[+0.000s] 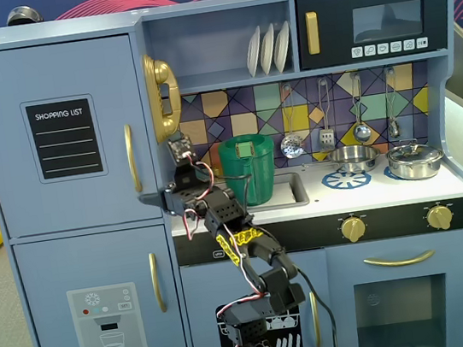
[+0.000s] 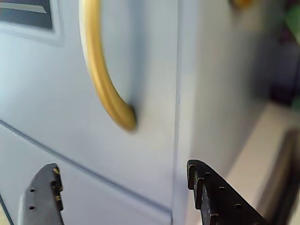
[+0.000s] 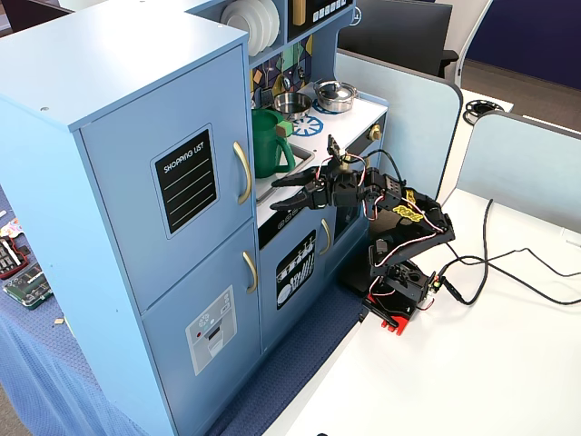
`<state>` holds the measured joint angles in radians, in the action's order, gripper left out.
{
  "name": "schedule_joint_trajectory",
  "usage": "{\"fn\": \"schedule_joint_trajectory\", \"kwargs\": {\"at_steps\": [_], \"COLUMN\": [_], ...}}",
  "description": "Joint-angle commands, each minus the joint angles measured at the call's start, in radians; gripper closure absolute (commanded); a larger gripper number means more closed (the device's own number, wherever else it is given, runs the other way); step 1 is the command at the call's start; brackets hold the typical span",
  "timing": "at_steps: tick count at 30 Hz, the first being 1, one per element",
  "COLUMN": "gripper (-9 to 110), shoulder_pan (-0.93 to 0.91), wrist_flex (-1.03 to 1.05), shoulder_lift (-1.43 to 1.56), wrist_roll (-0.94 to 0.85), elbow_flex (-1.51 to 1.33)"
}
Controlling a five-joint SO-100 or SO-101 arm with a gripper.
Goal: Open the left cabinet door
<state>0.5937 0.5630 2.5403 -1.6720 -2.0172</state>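
The left cabinet door (image 1: 72, 204), blue-grey with a black "SHOPPING LIST" panel (image 1: 64, 138), looks closed. It also shows in the other fixed view (image 3: 136, 227). Its vertical gold handle (image 1: 132, 157) (image 3: 243, 173) fills the top of the wrist view (image 2: 101, 70). My gripper (image 1: 154, 203) (image 3: 275, 194) is open and empty. It sits just below the handle's lower end, close to the door's right edge. In the wrist view the gripper (image 2: 121, 166) has its jaws wide apart, the grey finger (image 2: 42, 197) in front of the door face and the black finger (image 2: 211, 197) past the door's edge. Nothing is between them.
The lower door with the water-dispenser graphic (image 1: 106, 321) is right under the gripper. A green pitcher (image 1: 248, 167) stands in the sink behind the arm, and a gold phone (image 1: 162, 97) hangs above. The narrow dishes door (image 3: 295, 270) is behind the arm's base. Cables (image 3: 508, 263) lie on the white table.
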Motion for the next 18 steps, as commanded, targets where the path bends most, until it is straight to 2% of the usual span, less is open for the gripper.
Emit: {"fn": "schedule_joint_trajectory", "kwargs": {"at_steps": [1,18], "gripper": [68,70], "shoulder_pan": [0.049,0.071], "wrist_flex": [-0.089,-0.261], "shoulder_lift": [-0.031,-0.324], "wrist_roll": [-0.066,-0.137], "elbow_flex": [0.106,0.345]}}
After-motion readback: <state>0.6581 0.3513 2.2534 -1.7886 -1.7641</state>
